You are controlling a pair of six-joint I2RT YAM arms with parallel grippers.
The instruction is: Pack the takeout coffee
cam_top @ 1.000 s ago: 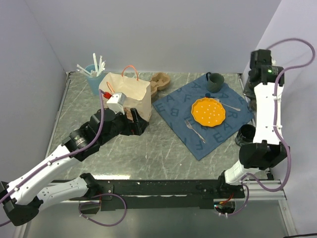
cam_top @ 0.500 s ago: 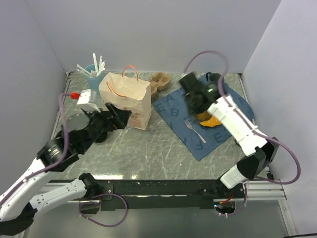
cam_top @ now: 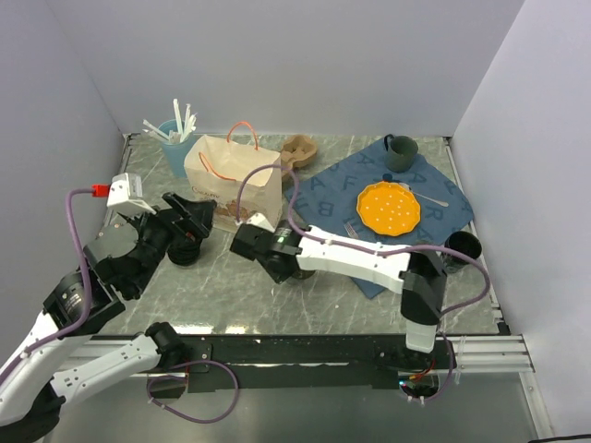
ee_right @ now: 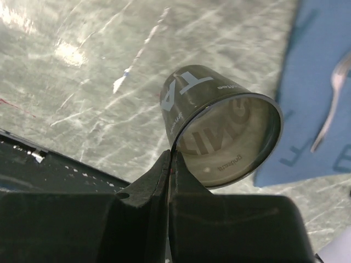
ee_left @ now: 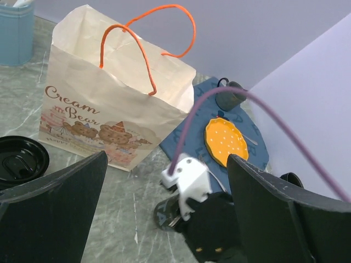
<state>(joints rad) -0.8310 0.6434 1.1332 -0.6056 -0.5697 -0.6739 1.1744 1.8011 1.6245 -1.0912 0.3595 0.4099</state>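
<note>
The right gripper [ee_right: 169, 159] pinches the cup [ee_right: 219, 126] by its rim, the bag [cam_top: 235, 175] standing just beyond, leftward.

Bench [cam_top: 231, 286], marble-patterned: paper bag [cam_top: 233, 180] upright, orange handles; light-blue cup [cam_top: 174, 148] of white sticks at its far left. Blue mat [cam_top: 332, 198]: orange plate [cam_top: 389, 208], teal mug [cam_top: 400, 152]. Black open cup [cam_top: 462, 247] at mat's right edge. Left end effector [cam_top: 194, 210] near the bag.
</note>
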